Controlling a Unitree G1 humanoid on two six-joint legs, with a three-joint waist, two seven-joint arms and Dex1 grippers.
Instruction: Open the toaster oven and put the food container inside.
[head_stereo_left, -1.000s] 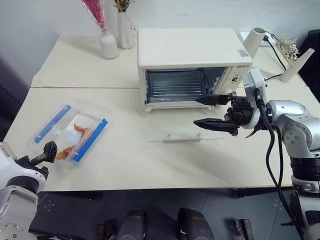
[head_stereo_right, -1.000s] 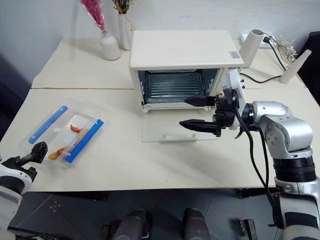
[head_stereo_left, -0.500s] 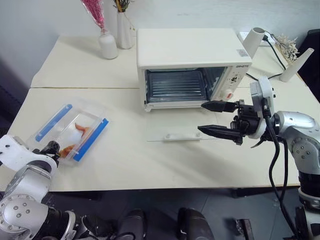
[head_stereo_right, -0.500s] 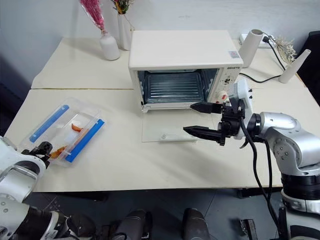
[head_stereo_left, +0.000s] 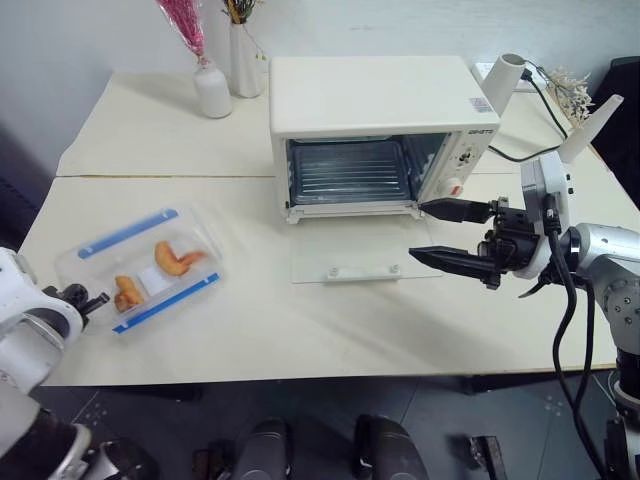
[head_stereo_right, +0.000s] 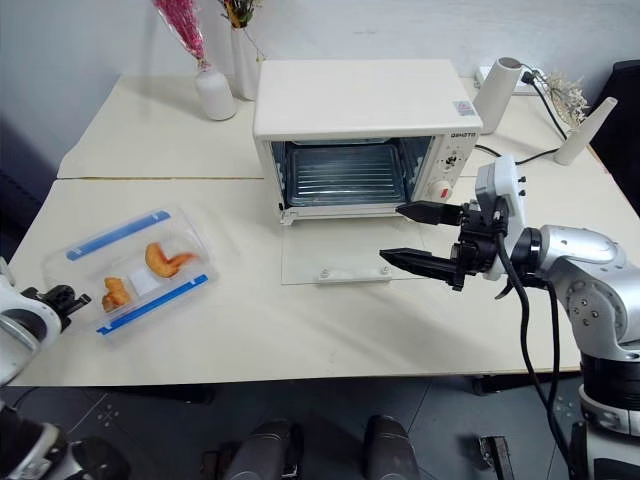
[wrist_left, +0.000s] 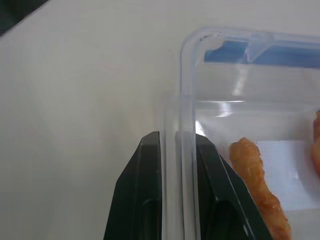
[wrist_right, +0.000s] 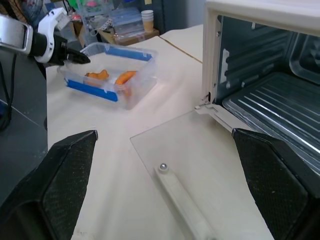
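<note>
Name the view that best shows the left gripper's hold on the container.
The left wrist view: the left gripper pinches the container wall between its black fingers. Both eye views show gripper and container edge small; the right wrist view shows them far off.

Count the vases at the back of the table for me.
2. A squat white ceramic vase with pink stems stands at the back, left of the cream-white boxy toaster oven. A taller slim white vase stands between it and the oven. More may lie beyond the frame.

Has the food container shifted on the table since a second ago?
Yes. The food container has swung round, its long blue-clipped sides now lying more across the table, with the left gripper at its end.
</note>
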